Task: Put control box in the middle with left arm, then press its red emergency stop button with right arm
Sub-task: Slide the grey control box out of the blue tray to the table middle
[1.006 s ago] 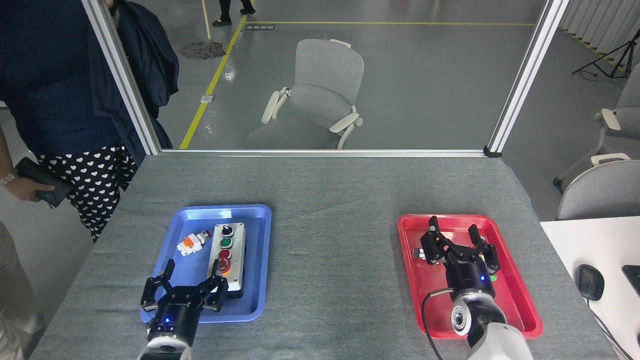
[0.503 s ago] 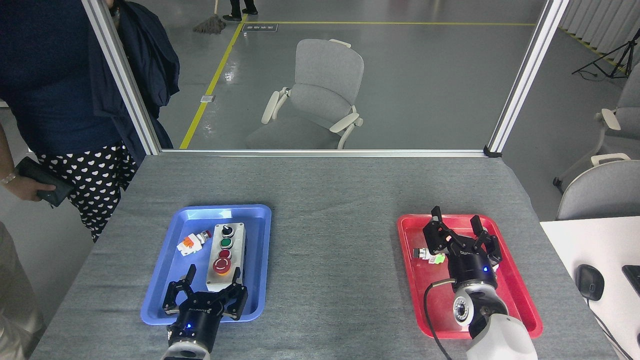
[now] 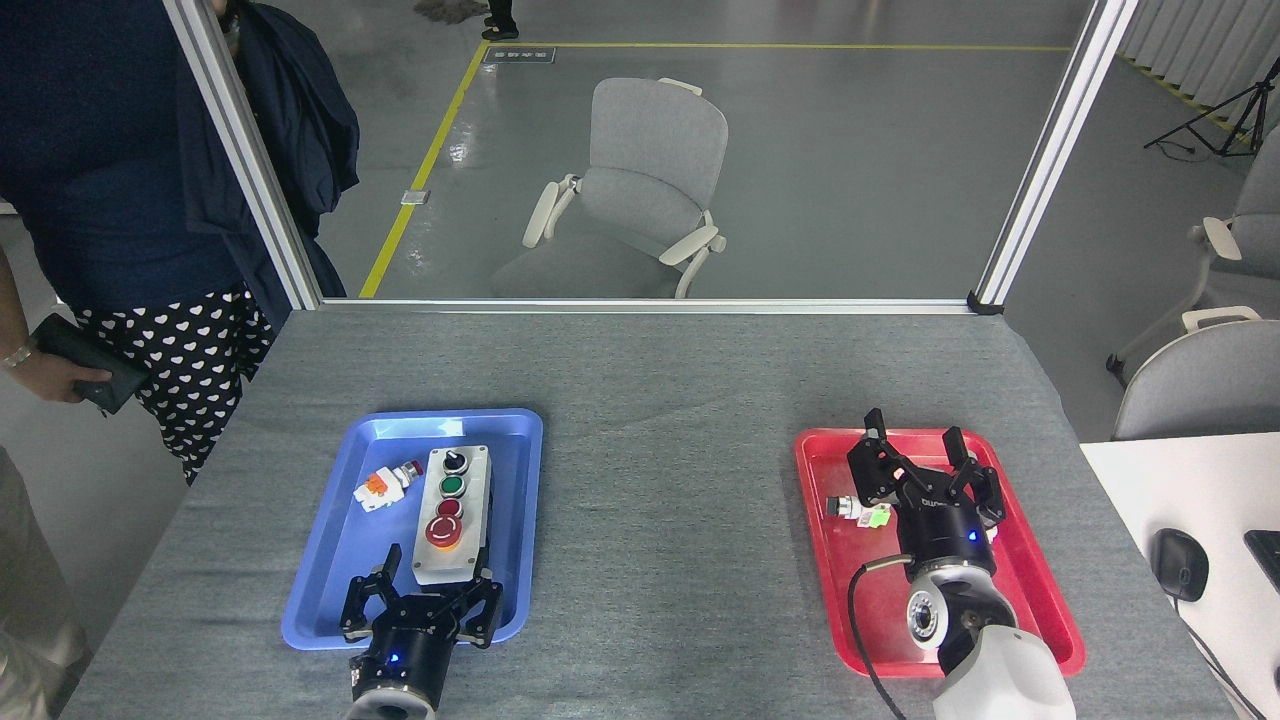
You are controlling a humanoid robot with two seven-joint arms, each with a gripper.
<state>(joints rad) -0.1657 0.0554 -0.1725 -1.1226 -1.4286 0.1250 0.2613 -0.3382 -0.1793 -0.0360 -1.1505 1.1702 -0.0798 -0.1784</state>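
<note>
The control box [image 3: 455,513] lies lengthwise in the blue tray [image 3: 505,520], grey-white with a black knob, a green button and two red buttons, the big one nearest me. My left gripper [image 3: 425,595] is open with its fingers astride the box's near end, touching nothing. Over the red tray [image 3: 1040,610], my right gripper [image 3: 925,468] spreads its fingers open and holds nothing. The middle [image 3: 665,520] of the grey felt tabletop lies between the two trays.
A small loose push-button part [image 3: 388,484] lies left of the box in the blue tray. Another small part [image 3: 865,513] sits in the red tray under my right gripper. A person [image 3: 110,200] stands at the table's far left corner. A white side table [image 3: 1190,540] adjoins on the right.
My left gripper has moved right, in line with the box's near end. My right gripper has barely moved over the red tray.
</note>
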